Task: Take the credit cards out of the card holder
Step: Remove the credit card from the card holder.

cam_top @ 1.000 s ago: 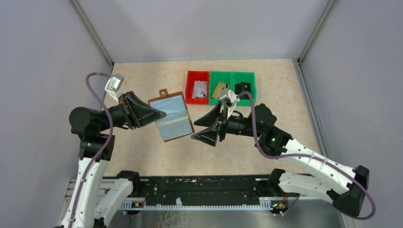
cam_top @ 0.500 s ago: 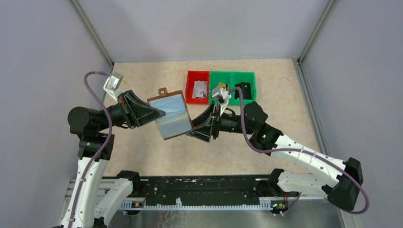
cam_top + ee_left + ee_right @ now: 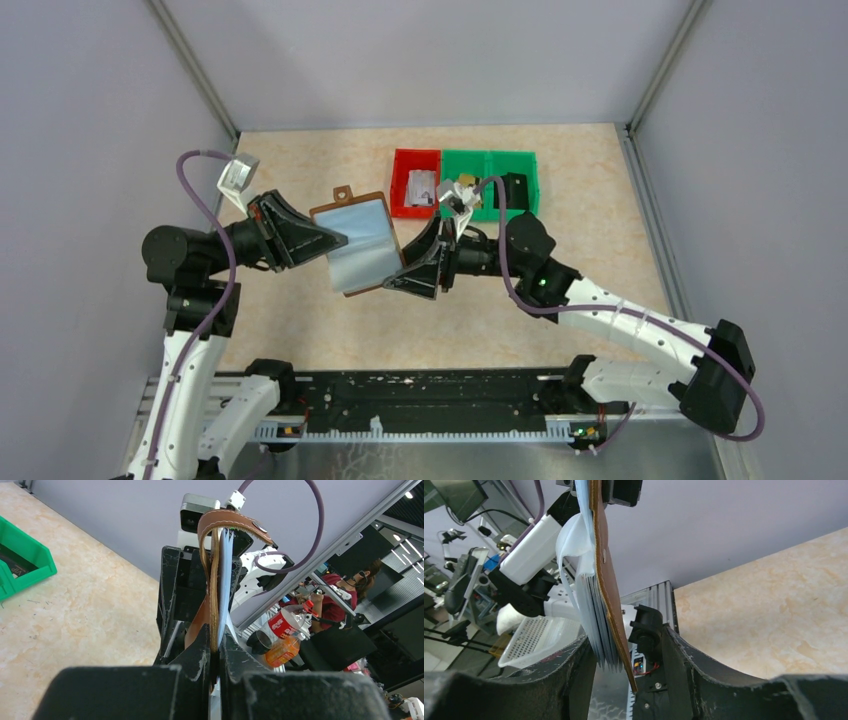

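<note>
Card holder (image 3: 362,245) is up off the table (image 3: 300,160), spread open, with a brown leather rim around pale blue-grey pockets, hanging between the two grippers. Beyond the right gripper (image 3: 395,275), a green bin (image 3: 500,153) and a red bin (image 3: 415,153) sit touching side by side. Left gripper (image 3: 338,240) is clamped tight on the holder's near-left edge, its fingers (image 3: 200,650) pinching leather and pale lining together. The right gripper's jaws stand apart, straddling the opposite edge: the leather and the layered pale plastic pockets (image 3: 596,610) lie between them, with a gap on the leather side. The little closing tab (image 3: 343,192) pokes out beyond the left gripper.
</note>
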Robot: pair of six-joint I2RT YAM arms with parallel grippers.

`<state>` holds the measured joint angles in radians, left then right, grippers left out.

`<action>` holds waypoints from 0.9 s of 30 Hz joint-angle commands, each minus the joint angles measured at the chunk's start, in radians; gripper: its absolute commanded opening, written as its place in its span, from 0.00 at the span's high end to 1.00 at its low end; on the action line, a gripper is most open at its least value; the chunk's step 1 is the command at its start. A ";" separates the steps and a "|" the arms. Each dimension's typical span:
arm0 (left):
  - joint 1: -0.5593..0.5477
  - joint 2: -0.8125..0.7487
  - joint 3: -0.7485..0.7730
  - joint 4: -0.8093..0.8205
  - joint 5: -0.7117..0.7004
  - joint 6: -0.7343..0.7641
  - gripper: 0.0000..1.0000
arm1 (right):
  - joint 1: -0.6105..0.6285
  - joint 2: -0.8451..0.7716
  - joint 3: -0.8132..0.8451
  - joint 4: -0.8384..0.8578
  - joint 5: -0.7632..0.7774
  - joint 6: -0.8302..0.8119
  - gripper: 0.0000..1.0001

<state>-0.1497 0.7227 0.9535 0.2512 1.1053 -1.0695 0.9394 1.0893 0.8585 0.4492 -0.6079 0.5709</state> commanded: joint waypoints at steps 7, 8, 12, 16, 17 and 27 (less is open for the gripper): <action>0.004 -0.015 0.016 0.028 0.009 0.001 1.00 | -0.004 0.005 0.064 0.139 0.039 0.071 0.49; 0.004 -0.014 0.017 0.028 0.011 -0.002 1.00 | -0.005 0.004 0.072 0.113 0.057 0.052 0.50; 0.004 -0.014 0.024 0.034 0.013 -0.011 1.00 | -0.003 0.005 0.093 0.026 0.121 -0.022 0.55; 0.004 -0.009 0.028 0.039 0.014 -0.015 1.00 | 0.002 -0.001 0.100 -0.020 0.125 -0.086 0.57; 0.004 -0.007 0.028 0.039 0.016 -0.015 1.00 | 0.003 -0.008 0.099 -0.028 0.114 -0.096 0.56; 0.004 0.001 0.008 0.068 0.018 -0.040 1.00 | 0.004 -0.031 0.055 0.067 0.096 -0.078 0.52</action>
<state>-0.1497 0.7261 0.9535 0.2623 1.1160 -1.0775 0.9401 1.0626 0.9051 0.3889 -0.5194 0.4797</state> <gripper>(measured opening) 0.084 0.484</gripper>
